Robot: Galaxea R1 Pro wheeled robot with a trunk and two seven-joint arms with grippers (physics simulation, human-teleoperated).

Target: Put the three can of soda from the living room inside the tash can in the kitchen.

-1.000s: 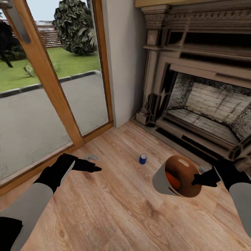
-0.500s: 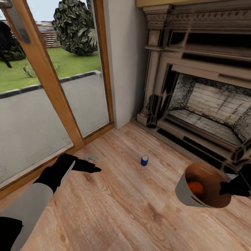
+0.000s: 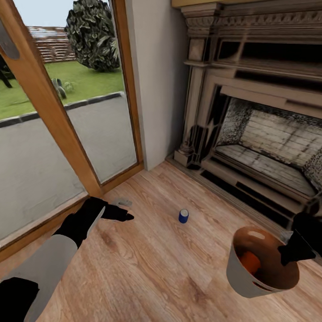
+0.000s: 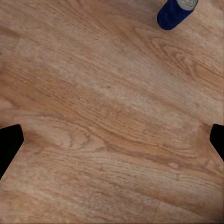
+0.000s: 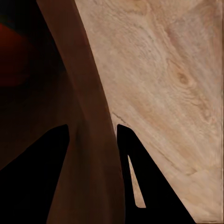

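A dark blue can of soda with a silver top stands upright on the wood floor in front of the fireplace; it also appears in the left wrist view. My left gripper hovers open over the floor to the can's left, nothing between its fingers. My right gripper is shut on the rim of the grey trash can, one finger inside and one outside the wall. An orange can lies inside the bin's brown interior.
A dark ornate fireplace with a raised hearth step fills the right side. Wood-framed glass doors run along the left, meeting a white wall corner. Open plank floor lies between my arms.
The right gripper has carried the trash can rightward and lower in the picture, away from the blue can. The view has shifted slightly. The left gripper holds about the same place.
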